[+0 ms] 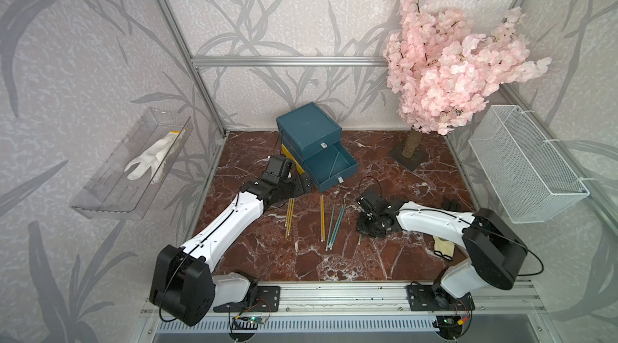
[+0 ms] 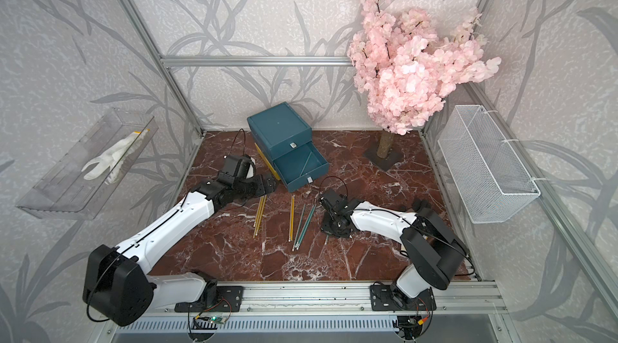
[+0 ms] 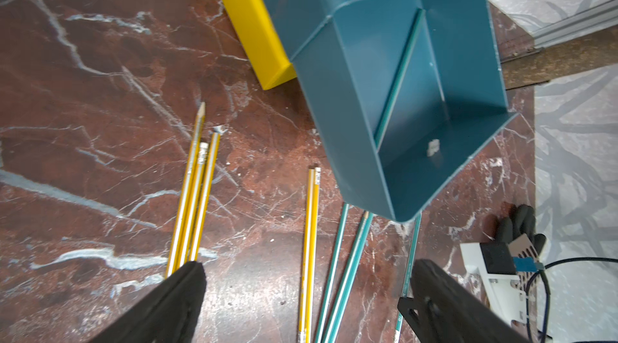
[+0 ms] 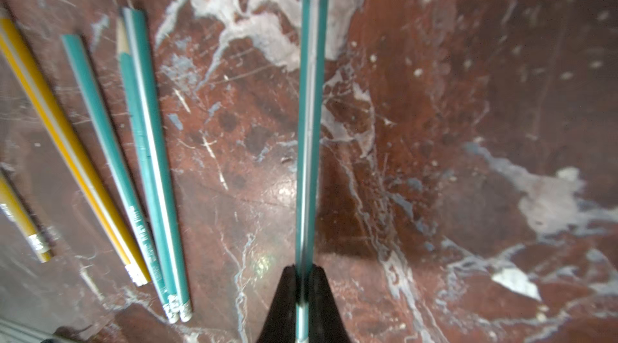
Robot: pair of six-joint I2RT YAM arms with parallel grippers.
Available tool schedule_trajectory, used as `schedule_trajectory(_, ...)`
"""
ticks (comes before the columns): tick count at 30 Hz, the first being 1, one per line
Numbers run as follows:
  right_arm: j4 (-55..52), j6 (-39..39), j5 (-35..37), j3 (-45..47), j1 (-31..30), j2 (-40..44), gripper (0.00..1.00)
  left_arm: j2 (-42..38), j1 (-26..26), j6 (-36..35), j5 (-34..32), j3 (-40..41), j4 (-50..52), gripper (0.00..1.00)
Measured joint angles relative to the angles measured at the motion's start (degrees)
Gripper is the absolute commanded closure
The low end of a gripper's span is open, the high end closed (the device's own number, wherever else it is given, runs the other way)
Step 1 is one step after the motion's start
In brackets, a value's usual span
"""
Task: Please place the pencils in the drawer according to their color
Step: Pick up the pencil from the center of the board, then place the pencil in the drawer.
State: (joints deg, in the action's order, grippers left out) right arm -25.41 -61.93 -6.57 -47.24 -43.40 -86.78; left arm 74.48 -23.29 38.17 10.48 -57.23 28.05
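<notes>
Now the right fingers (image 4: 284,301) are pressed together on a teal pencil (image 4: 309,124), which they hold somewhere along its shaft. The long part of it reaches straight out in front of them, above the red marble bench (image 1: 334,264). I cannot tell whether this pencil touches the bench.

The left fingers (image 3: 177,301) are spread wide apart and hold nothing. They hang over the bench just beside the drawer (image 1: 309,124), with three yellow pencils (image 3: 197,197) lying under one of them.

The drawer stands at the back of the bench, near the middle. Its top tier (image 1: 319,147) is shut, the yellow tier (image 3: 247,23) is at the bottom, and the middle teal tier (image 1: 331,184) is pulled out toward the arms. Inside this open tier a second teal pencil (image 3: 396,84) lies diagonally from corner to corner.

On the bench in front of the drawer, a pair of yellow pencils (image 3: 309,241) lies between the three yellow ones and a group of three teal pencils (image 4: 147,157). The held pencil is near these three teal ones but apart from them.

A pink blossom tree (image 1: 448,67) stands in the far corner.
</notes>
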Motion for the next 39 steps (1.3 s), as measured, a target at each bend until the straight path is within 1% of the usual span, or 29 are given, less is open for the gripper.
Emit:
schedule_trajectory(4, 1.03, -0.5, -0.7, 0.02, 1.53, 4.7, 1.0, 1.44, -1.33, 0.44, 0.83, -0.81, -0.59, 0.0)
schedule_trajectory(9, 1.66, -0.57, -1.92, -1.09, 3.45, 7.8, 1.0, 2.47, -2.16, 1.18, 1.84, -0.85, -1.16, 0.0)
schedule_trajectory(12, 1.53, -0.39, -2.54, -3.91, 3.96, 8.02, 1.0, 2.82, -2.23, 1.75, 2.27, -0.98, -1.73, 0.0)
schedule_trajectory(16, 1.7, 0.17, -3.34, -10.88, 4.35, 7.13, 1.0, 3.61, -2.23, 2.38, 2.71, -2.1, -2.05, 0.0)
schedule_trajectory(20, 3.5, 0.59, -4.55, -18.08, 4.61, 3.06, 1.0, 3.98, -2.21, 2.69, 2.51, -3.32, -2.32, 0.0)
schedule_trajectory(24, 5.33, 0.72, -5.53, -24.04, 4.79, -3.13, 1.0, 4.0, -2.01, 2.99, 0.96, -4.46, -2.38, 0.0)
schedule_trajectory(33, 6.8, 1.07, -6.8, -36.26, 6.51, -15.87, 1.0, 3.89, 1.88, 2.93, -1.27, -5.64, -2.16, 0.0)
schedule_trajectory(39, 7.08, 1.77, -7.02, -41.83, 7.93, -21.16, 1.0, 3.61, 2.75, 2.95, -1.51, -5.66, -2.08, 0.0)
